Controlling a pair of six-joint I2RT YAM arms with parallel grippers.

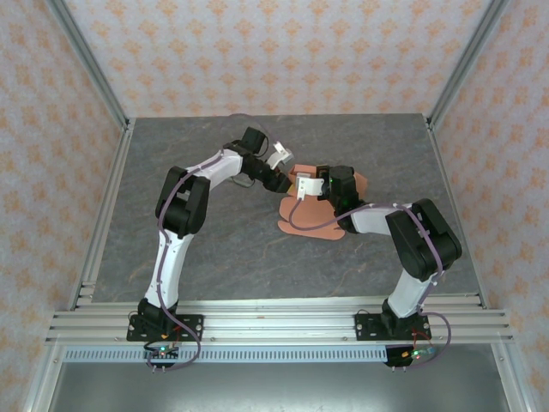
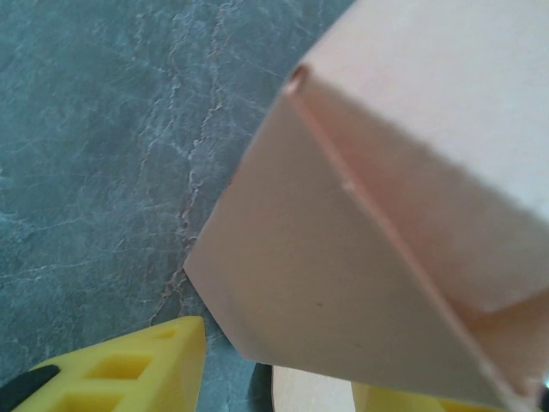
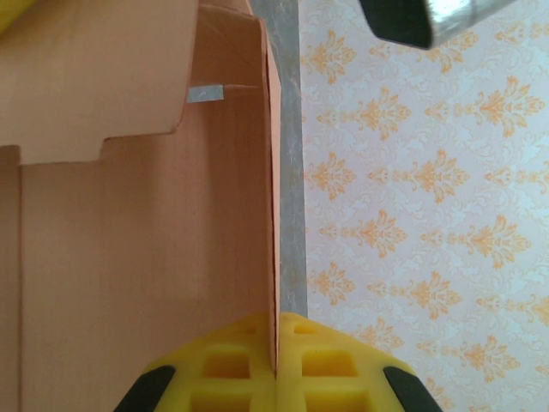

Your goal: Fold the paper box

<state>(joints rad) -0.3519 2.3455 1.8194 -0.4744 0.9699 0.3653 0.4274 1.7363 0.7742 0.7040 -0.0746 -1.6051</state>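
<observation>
The paper box [image 1: 313, 219] is salmon-orange card lying partly folded at the middle of the grey table, one wall raised. My right gripper [image 1: 309, 187] stands over its far edge. The right wrist view shows that gripper [image 3: 277, 322] shut on the upright wall of the paper box [image 3: 137, 257], the thin card edge-on between the yellow fingers. My left gripper [image 1: 283, 182] reaches in from the left. In its wrist view a folded panel of the paper box [image 2: 343, 257] hangs over the left gripper [image 2: 279, 369]. Its yellow fingers [image 2: 129, 369] stand apart, with table showing between the left one and the card.
Aluminium frame posts [image 1: 94, 69] and patterned orange-and-white walls [image 1: 283, 51] close in the table [image 1: 214, 249] on three sides. A frame rail [image 1: 274, 322] runs along the near edge by the arm bases. A dark arm part [image 3: 412, 21] hangs at the top of the right wrist view.
</observation>
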